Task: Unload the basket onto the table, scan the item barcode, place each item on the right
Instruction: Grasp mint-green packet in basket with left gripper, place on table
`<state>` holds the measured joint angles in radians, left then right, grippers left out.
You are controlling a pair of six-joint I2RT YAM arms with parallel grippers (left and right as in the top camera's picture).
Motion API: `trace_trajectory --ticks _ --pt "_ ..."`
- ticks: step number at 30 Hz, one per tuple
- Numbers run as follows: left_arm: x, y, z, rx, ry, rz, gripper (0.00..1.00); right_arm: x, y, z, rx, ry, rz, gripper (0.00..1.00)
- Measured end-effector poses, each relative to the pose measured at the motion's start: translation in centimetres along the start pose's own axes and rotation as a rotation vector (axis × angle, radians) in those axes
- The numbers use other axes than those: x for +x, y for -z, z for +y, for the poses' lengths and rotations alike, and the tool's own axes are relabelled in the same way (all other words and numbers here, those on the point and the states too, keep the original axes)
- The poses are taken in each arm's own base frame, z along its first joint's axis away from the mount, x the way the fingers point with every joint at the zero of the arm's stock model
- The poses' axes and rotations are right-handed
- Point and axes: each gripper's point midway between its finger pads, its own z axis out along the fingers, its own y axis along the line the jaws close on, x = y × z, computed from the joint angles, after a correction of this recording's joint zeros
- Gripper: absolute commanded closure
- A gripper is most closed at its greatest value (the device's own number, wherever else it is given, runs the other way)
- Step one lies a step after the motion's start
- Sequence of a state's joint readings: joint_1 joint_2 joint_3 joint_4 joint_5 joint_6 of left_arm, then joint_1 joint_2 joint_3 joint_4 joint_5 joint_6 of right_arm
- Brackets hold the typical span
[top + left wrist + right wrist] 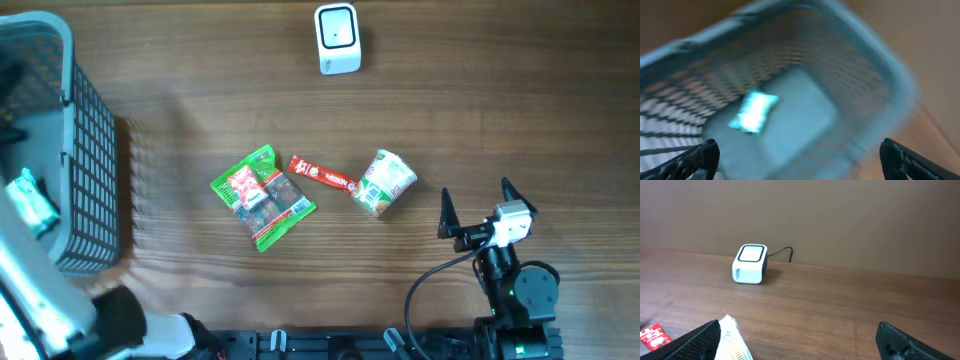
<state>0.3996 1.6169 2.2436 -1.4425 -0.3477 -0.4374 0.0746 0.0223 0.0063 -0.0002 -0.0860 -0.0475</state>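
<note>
The white barcode scanner [337,38] stands at the far middle of the table; it also shows in the right wrist view as the scanner [750,262]. Three items lie mid-table: a green snack packet [262,195], a red bar [323,175] and a white-green cup [383,182]. A teal packet [754,111] lies loose on the floor of the grey basket [880,65]. My left gripper [800,152] hangs open above it, holding nothing. My right gripper [476,190] is open to the right of the cup [732,337], apart from it.
The grey basket [95,150] takes up the left edge of the table, with my white left arm [35,280] reaching over it. The scanner's cable [782,251] runs back toward the wall. Bare wood lies between the right gripper and the scanner.
</note>
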Motion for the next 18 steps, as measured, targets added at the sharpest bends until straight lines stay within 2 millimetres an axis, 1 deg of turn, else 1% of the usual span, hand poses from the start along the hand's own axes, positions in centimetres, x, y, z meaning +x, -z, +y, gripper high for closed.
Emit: trace_trajectory --ticks 1,2,4,5,6,7,8,9,11,13,15,17,18 --pt "-1.0 -2.8 3.6 -0.105 0.07 0.026 0.0 0.0 0.0 0.0 0.0 0.0 0.0 0.0" --pt "-1.0 -5.0 5.3 -0.161 0.103 0.069 0.0 0.0 0.0 0.0 0.0 0.0 0.0 0.0" --pt "0.2 -8.8 7.4 -0.23 0.128 0.172 0.04 0.0 0.0 0.0 0.0 0.0 0.0 0.0" --pt "1.2 -11.3 8.4 -0.274 0.133 0.243 0.08 0.0 0.0 0.0 0.0 0.0 0.0 0.0" --pt "2.8 -14.0 8.9 -0.307 0.123 0.325 0.11 0.0 0.0 0.0 0.0 0.0 0.0 0.0" --pt "3.5 -15.3 8.9 -0.32 0.117 0.36 0.14 0.0 0.0 0.0 0.0 0.0 0.0 0.0" --pt "4.8 -17.3 8.9 -0.338 0.101 0.418 0.18 0.0 0.0 0.0 0.0 0.0 0.0 0.0" --pt "5.7 -18.7 8.9 -0.349 0.093 0.454 0.24 0.0 0.0 0.0 0.0 0.0 0.0 0.0" --pt "7.6 -21.6 9.0 -0.376 0.074 0.523 0.23 0.0 0.0 0.0 0.0 0.0 0.0 0.0" --pt "9.2 -24.1 9.1 -0.393 0.05 0.575 0.21 0.0 0.0 0.0 0.0 0.0 0.0 0.0" --pt "10.8 -26.1 9.3 -0.41 0.034 0.622 0.19 0.0 0.0 0.0 0.0 0.0 0.0 0.0" --pt "12.3 -27.7 9.5 -0.425 0.022 0.666 0.18 0.0 0.0 0.0 0.0 0.0 0.0 0.0" --pt "12.6 -27.7 9.5 -0.427 0.018 0.674 0.18 0.0 0.0 0.0 0.0 0.0 0.0 0.0"
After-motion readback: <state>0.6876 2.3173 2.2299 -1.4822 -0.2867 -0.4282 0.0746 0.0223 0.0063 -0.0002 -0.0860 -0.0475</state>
